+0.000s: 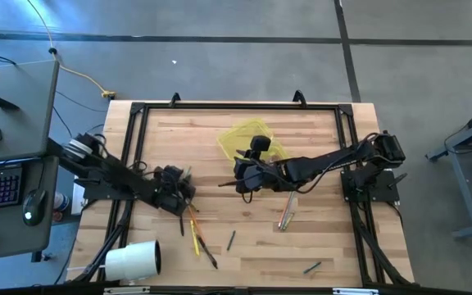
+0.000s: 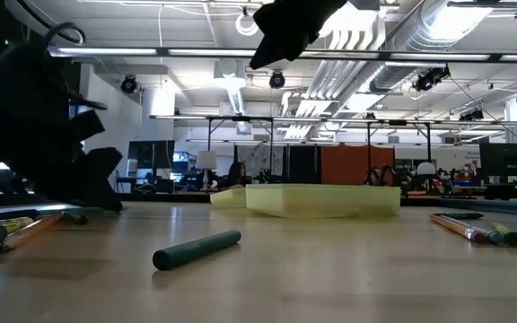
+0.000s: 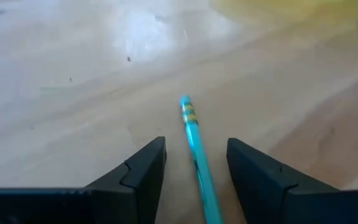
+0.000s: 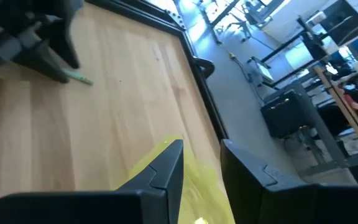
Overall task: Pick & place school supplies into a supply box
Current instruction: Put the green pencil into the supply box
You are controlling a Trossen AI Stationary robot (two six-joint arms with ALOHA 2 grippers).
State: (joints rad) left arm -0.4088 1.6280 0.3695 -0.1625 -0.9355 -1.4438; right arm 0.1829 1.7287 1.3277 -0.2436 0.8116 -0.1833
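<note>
The supply box (image 1: 252,139) is translucent yellow-green and lies open on the far middle of the table; the low view shows the box (image 2: 321,199) too. My left gripper (image 3: 194,146) is open and low over the table's left part (image 1: 174,184). Its fingers stand on either side of a teal pencil (image 3: 191,124) with a gold band, without touching it. In the right wrist view, the same pencil (image 4: 79,76) pokes out past that gripper. My right gripper (image 4: 202,152) is open with nothing between its fingers. It hangs high above the table (image 1: 246,179), just on the near side of the box.
Loose pens lie on the table: a bunch (image 1: 288,211) right of centre, yellow and dark ones (image 1: 197,236) near the left arm, a short dark one (image 1: 230,239) and one near the front edge (image 1: 311,266). A green marker (image 2: 196,248) lies in front. A white roll (image 1: 133,260) sits front left.
</note>
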